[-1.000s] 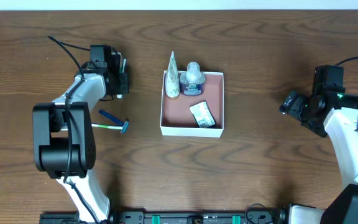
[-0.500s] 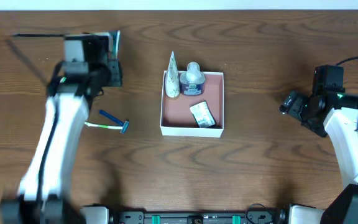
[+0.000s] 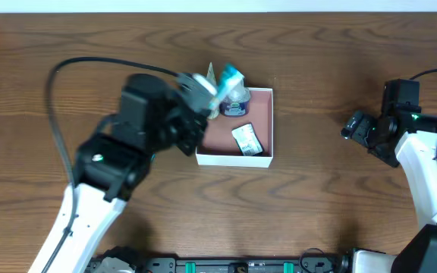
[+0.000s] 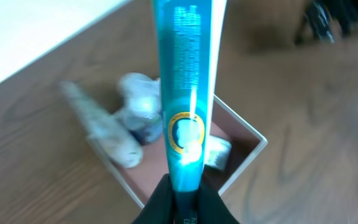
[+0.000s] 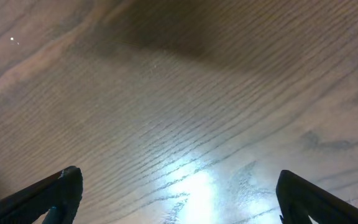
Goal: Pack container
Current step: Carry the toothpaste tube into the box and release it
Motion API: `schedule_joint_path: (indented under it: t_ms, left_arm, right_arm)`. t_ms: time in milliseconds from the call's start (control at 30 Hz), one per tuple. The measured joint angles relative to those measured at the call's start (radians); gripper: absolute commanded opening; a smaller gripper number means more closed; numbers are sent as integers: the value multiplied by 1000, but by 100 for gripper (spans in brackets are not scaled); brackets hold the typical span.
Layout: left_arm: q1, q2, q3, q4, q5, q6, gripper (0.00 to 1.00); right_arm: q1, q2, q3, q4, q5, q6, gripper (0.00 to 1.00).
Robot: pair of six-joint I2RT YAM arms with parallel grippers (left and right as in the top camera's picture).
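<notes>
The container (image 3: pixel 234 160) sits mid-table, its walls square to the table (image 3: pixel 332 205) edges. The left gripper (image 4: pixel 182 204) is clamped on a teal tube (image 4: pixel 188 93) above the container's back edge. The tube's long axis runs straight out from the fingers, wide end farthest. Bare floor shows at the container's front left. The right gripper (image 5: pixel 179 193), jaws apart, hangs well clear to the right.

We catch a glossy teal tube (image 4: pixel 187 93) with fine pale print and a gold-ringed emblem, rising from the black fingers (image 4: pixel 157 206) of the left gripper (image 4: pixel 184 198). The container (image 3: pixel 234 160) has white walls and a reddish-pink inside. In it are a mottled cream tube (image 4: pixel 104 127), a white-and-navy bottle (image 4: pixel 138 115) and a white sachet (image 3: pixel 246 139) with dark print. The counter (image 3: pixel 340 205) is brown with wavy woodgrain.
</notes>
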Motion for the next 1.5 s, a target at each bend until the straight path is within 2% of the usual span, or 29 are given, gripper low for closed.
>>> schedule_joint_path:
  t_ms: [100,200,400,733,833,900,967,1033,1067,1100,1367,1500]
  left_arm:
    - [-52,63,0,-23,-1,93,11]
    - [-77,137,0,-37,-12,195,6]
    - [-83,286,0,-39,-82,394,6]
    - [-83,399,0,-50,-116,576,6]
    - [-83,399,0,-51,-117,624,17]
    - [-83,399,0,-50,-118,646,27]
    - [-83,399,0,-49,-118,660,40]
    - [-83,399,0,-49,-119,669,57]
    - [-83,399,0,-48,-117,675,59]
    - [-83,399,0,-49,-118,676,62]
    - [-108,396,0,-49,-118,674,63]
    - [-157,362,0,-52,-121,623,63]
  right_arm:
    - [0,0,0,0,0,0,99]
    - [0,0,0,0,0,0,99]
    - [0,0,0,0,0,0,99]
    - [0,0,0,0,0,0,99]
    - [0,0,0,0,0,0,99]
    - [0,0,0,0,0,0,99]
    - [0,0,0,0,0,0,99]
    - [0,0,0,0,0,0,99]
    - [0,0,0,0,0,0,99]
    - [0,0,0,0,0,0,99]
    - [0,0,0,0,0,0,99]
    - [0,0,0,0,0,0,99]
